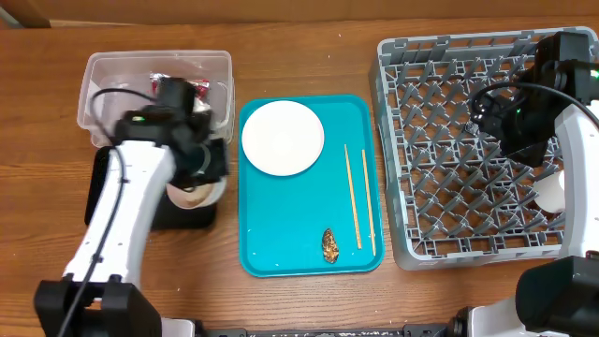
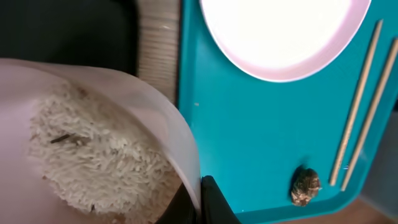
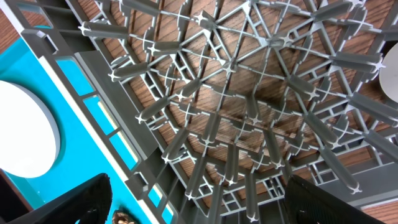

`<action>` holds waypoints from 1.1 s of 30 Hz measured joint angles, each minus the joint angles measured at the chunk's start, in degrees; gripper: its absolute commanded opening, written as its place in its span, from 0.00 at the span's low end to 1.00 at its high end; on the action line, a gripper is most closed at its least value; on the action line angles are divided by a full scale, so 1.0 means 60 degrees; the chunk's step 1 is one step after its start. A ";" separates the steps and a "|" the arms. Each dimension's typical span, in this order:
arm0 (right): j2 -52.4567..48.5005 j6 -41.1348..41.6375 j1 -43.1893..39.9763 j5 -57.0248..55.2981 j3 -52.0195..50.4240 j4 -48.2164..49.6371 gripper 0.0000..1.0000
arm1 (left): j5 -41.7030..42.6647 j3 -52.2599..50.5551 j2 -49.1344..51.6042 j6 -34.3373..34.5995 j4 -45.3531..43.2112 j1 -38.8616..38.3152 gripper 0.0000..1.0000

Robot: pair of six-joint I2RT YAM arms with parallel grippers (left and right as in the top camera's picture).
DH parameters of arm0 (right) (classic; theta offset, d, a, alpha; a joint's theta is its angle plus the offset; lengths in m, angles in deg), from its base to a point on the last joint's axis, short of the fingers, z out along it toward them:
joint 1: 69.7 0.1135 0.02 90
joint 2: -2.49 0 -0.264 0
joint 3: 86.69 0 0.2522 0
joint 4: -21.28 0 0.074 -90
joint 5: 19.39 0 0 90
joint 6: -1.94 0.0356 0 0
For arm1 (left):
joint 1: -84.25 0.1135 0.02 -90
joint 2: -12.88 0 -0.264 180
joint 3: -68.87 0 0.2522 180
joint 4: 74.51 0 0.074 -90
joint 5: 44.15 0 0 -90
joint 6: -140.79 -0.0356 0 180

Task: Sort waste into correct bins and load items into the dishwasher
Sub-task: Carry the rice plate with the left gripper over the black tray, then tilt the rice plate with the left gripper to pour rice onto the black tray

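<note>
My left gripper (image 2: 199, 202) is shut on the rim of a pale bowl (image 2: 155, 112) that holds rice-like crumbs (image 2: 93, 155). In the overhead view the bowl (image 1: 195, 195) hangs over the black tray (image 1: 99, 183). The clear tub (image 1: 154, 65) behind it holds a red foil wrapper (image 1: 192, 89). On the teal tray (image 1: 281, 234) lie a round plate (image 1: 283, 138), a pair of chopsticks (image 1: 354, 192) and a brown lump (image 1: 329, 245). My right gripper (image 3: 199, 208) is open and empty above the grey dish rack (image 1: 449, 140).
A white dish (image 1: 550, 194) sits in the rack at its right side and shows at the edge of the right wrist view (image 3: 392, 74). The teal tray lies between the bins and the rack. Bare wooden table (image 1: 309, 37) runs along the back.
</note>
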 measured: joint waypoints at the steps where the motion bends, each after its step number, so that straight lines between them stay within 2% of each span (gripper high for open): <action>1: 0.0000 0.0000 0.0000 -0.0004 0.0000 -0.0007 0.91 | 0.0335 0.0000 0.0000 -0.0240 -0.0004 0.0433 0.04; 8: 0.0000 0.0000 0.0000 -0.0004 0.0000 -0.0025 0.91 | 0.3195 -0.0200 0.0310 -0.1923 -0.0663 0.3406 0.04; 12: 0.0000 0.0000 0.0000 0.0000 0.0000 -0.0076 0.91 | 0.4779 -0.0452 0.1155 -0.2794 -0.0703 0.4462 0.04; 23: 0.0000 0.0000 0.0000 0.0000 0.0000 -0.0120 0.91 | 0.8167 -0.0568 0.3162 -0.4685 -0.0098 0.5643 0.04; 33: 0.0000 -0.0004 0.0000 -0.0004 0.0000 -0.0135 0.91 | 0.9766 -0.0579 0.3617 -0.5155 0.0732 0.6495 0.04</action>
